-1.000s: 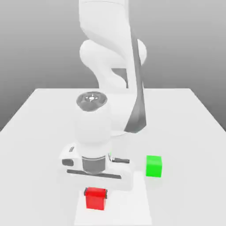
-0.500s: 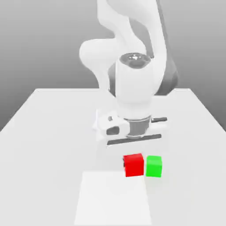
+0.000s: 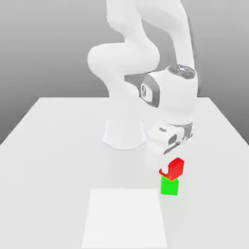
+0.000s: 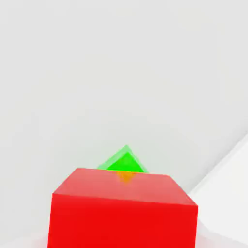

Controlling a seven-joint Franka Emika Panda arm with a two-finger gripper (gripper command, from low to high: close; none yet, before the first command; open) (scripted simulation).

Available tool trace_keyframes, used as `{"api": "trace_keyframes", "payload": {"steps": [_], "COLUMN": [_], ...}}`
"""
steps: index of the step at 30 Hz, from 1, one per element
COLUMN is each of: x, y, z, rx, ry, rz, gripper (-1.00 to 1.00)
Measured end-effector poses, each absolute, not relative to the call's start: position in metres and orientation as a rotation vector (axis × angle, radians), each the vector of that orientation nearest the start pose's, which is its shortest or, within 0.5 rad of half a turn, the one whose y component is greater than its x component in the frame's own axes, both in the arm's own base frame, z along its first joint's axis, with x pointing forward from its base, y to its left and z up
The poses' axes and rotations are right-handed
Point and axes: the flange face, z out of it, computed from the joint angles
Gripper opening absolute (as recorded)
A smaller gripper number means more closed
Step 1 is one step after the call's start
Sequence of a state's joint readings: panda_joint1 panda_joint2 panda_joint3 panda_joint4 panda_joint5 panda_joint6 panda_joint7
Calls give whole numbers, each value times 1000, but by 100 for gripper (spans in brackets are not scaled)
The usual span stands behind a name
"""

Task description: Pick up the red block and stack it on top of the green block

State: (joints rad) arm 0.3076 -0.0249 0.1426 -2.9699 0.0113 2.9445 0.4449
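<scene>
The red block (image 3: 175,168) sits tilted on the top of the green block (image 3: 169,187), toward the exterior view's right of the table's front half. My gripper (image 3: 169,165) hangs slanted right over the red block, with the white hand (image 3: 165,143) leaning in from above. In the hand view the red block (image 4: 123,210) looms very close, and a corner of the green block (image 4: 123,161) peeks out just beyond it.
A white table (image 3: 58,146) carries everything. A paler square patch (image 3: 124,219) lies at its front, beside the stacked blocks. The arm's base (image 3: 124,133) stands at the table's middle, behind the blocks.
The arm carried the red block from the table's front toward the exterior view's right, past the green block's side and up onto it. The hand now leans over.
</scene>
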Motion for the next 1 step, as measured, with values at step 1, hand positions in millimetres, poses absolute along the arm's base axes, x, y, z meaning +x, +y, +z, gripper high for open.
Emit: {"api": "trace_keyframes", "payload": {"steps": [1], "x": [287], "y": [137], "z": [183], "rx": [-3143], "ry": [9], "rz": [0], "gripper": [100]}}
